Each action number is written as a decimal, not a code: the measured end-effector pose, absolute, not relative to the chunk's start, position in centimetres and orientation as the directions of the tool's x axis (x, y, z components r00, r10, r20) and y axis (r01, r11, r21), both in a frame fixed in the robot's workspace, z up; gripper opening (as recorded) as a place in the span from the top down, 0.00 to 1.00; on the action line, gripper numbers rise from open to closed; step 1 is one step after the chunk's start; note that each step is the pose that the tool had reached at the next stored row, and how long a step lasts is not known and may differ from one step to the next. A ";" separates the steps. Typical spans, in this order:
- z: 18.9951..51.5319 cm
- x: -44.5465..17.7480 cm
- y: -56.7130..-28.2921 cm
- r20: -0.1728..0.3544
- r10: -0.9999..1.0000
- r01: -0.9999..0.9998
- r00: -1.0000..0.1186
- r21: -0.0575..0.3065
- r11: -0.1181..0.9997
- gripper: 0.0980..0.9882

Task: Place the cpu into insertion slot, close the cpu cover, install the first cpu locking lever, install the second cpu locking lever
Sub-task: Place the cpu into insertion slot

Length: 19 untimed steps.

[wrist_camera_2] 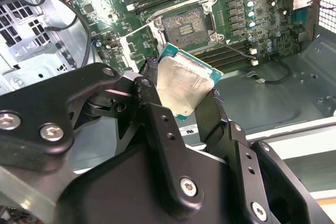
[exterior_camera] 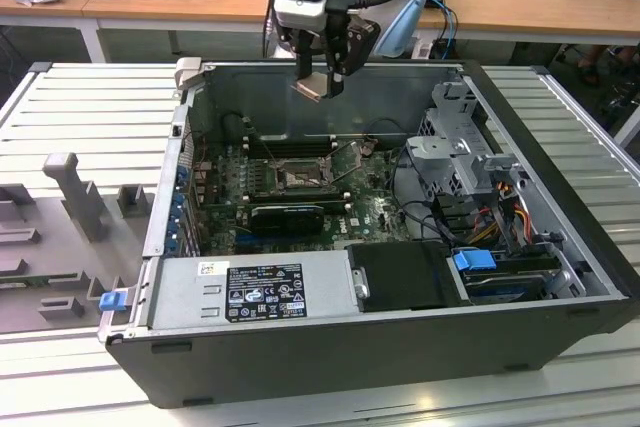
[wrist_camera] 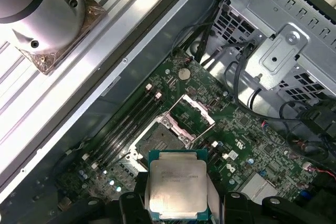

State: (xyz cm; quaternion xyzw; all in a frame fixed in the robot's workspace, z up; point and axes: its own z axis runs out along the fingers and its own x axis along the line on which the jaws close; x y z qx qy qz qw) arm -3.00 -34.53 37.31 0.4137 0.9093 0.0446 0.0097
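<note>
I held the cpu (wrist_camera_2: 184, 85) pinched by its edges between the two black fingers of my gripper (wrist_camera_2: 182, 92), which were closed only as far as the chip's width, its pale metal face tilted in the second wrist view. In the exterior view my gripper (exterior_camera: 322, 82) hung above the far wall of the open computer case (exterior_camera: 330, 347), well above the green board (exterior_camera: 375, 209), and the cpu (exterior_camera: 314, 87) was clear of everything inside. The case lay on its side on a slatted metal table (exterior_camera: 80, 107) with its contents exposed. The board covered the floor of the case. On it sat the insertion slot (exterior_camera: 300, 179), empty, with long black memory slots (exterior_camera: 290, 145) just beyond it and a long black card (exterior_camera: 285, 217) in front of it. A silver power supply (exterior_camera: 250, 292) filled the near corner, and a metal drive cage (exterior_camera: 460, 152) with loose cables stood on the exterior view's right. In the first wrist view the cpu (wrist_camera: 177, 190) sat between my fingers, and past it the insertion slot (wrist_camera: 159, 140) lay bare, with the cpu cover (wrist_camera: 191, 116) swung open beside it.
</note>
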 end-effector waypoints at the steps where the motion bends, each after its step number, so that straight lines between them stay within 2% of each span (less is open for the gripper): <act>1: 37.3 -3.0 -34.5 0.019 0.756 0.754 -0.654 0.089 0.651 0.52; 19: 37.3 -3.0 -34.5 0.019 0.809 0.807 -0.587 0.089 0.584 0.52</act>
